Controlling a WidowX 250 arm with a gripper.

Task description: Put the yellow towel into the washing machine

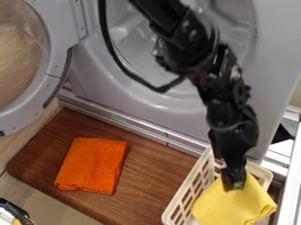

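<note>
While the gripper (234,181) touches the yellow towel (232,205) within the basket's (185,186) rim, grip unclear; orange towel (93,165) apart, nearer wooden board's (159,176) left edge.

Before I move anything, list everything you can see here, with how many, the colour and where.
Yellow towel: one, yellow, in the basket, lower right
Basket: one, cream with slotted sides, lower right
Orange cloth: one, orange, folded, on the board, left of the basket
Board: one, brown wood, in front of the machine
Washing machine: one, grey, across the back
Round door: one, grey with a clear window, swung open, upper left
Floor: pale, lower left
Partly cut-off object: one, black and white, lower left corner, can't tell what
Cable: one, black, looping beside the arm
Robot arm: one, black, from the top edge
Gripper: one, black, at the yellow towel
</note>
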